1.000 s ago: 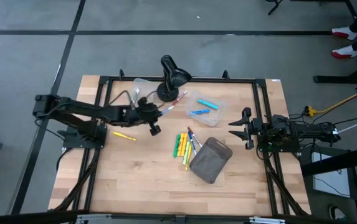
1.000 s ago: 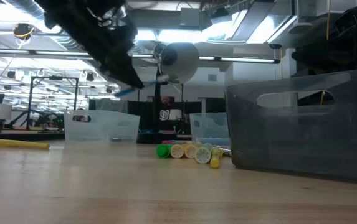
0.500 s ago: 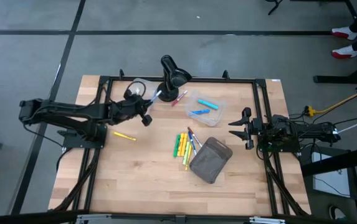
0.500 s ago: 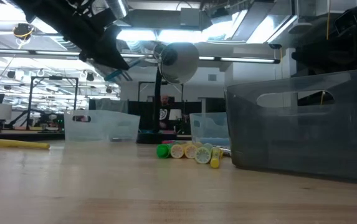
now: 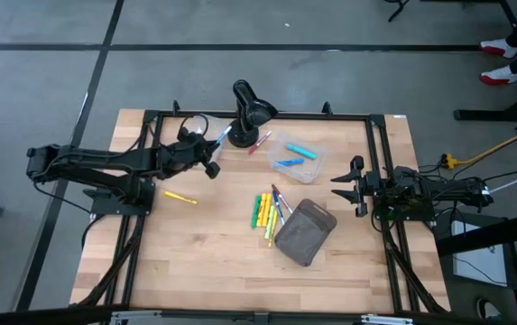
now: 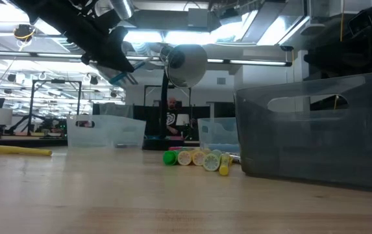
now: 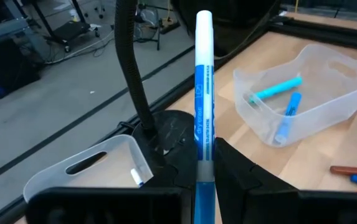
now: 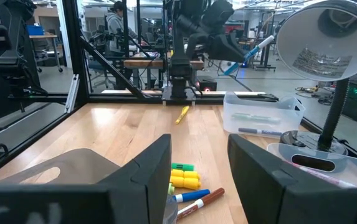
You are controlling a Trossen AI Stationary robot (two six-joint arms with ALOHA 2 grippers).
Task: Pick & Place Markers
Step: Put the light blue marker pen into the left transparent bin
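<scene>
Pale wooden counter under me, framed by black rails, with grey floor all round. My left claw hangs above the counter's far left part, clamped tight on a blue-and-white marker whose white cap points toward the black desk lamp. Under that claw, in the left wrist view, I see a clear plastic bin with a marker lying in it, just beside the lamp's base. A second clear plastic bin sits past the lamp toward the right and holds two light-blue markers. One red marker lies between the lamp and that bin. A lone yellow marker lies on the bare wood near the left arm's base. Near the counter's middle lies a cluster of green, yellow, blue and red markers, touching the edge of a grey plastic bin. My right claw waits at the right edge of the counter, its fingers parted and empty.
</scene>
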